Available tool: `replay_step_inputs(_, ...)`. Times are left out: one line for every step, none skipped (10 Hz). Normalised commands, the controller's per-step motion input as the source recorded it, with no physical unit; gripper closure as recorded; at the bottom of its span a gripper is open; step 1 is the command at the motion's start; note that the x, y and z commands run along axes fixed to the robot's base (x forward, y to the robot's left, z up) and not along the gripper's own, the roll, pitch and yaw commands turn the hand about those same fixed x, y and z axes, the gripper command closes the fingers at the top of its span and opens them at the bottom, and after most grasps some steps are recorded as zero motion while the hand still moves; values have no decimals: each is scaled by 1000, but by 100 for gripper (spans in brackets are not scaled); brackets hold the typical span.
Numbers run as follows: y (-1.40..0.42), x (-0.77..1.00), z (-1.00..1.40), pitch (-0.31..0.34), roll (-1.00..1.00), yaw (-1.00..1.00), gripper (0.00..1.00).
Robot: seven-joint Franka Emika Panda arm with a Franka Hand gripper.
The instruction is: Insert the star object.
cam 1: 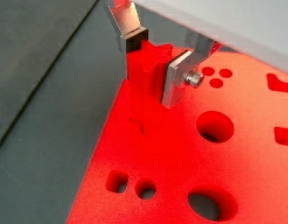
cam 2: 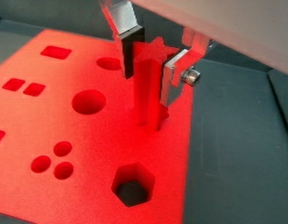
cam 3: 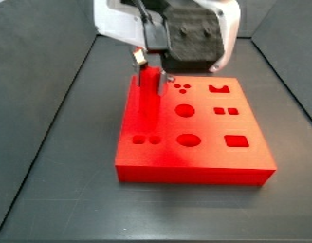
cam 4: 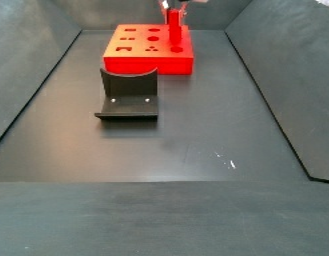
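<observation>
The star object [cam 2: 146, 87] is a slim, bright red peg with a star-shaped top. It stands upright between my fingers [cam 2: 175, 74]. Its lower end meets the top of the big red block [cam 2: 99, 140] near one edge, beside a hexagonal hole [cam 2: 133, 187]. I cannot tell how deep it sits. My gripper [cam 2: 150, 74] is shut on the peg; the dark pad presses one side and the silver plate the other. The peg [cam 1: 144, 74] and gripper [cam 1: 152, 68] also show in a wrist view. In the side views the gripper [cam 3: 152, 62] holds the peg [cam 3: 147, 84] over the block [cam 3: 184, 171].
The block [cam 4: 127, 62] lies at the far end of the dark floor and has round, square and other shaped holes. The fixture [cam 4: 128, 92] stands on the floor just in front of it. Dark sloping walls [cam 4: 27, 90] border the floor on both sides.
</observation>
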Motion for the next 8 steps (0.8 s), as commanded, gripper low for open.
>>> replay_step_inputs(-14, 0, -309, -27, 231, 0, 100)
replay_step_inputs(-97, 0, -346, -43, 330, 0, 100)
replay_step_inputs(-154, -51, -457, -137, 279, 11, 100)
replay_step_inputs(-97, -31, -543, -220, 176, 17, 100)
replay_step_inputs(0, 0, -777, -119, 0, 0, 100)
replay_step_inputs(0, 0, -794, -231, 0, 0, 100)
replay_step_inputs(0, 0, -323, -61, 4, 0, 100)
replay_step_inputs(0, 0, 0, 0, 0, 0, 100)
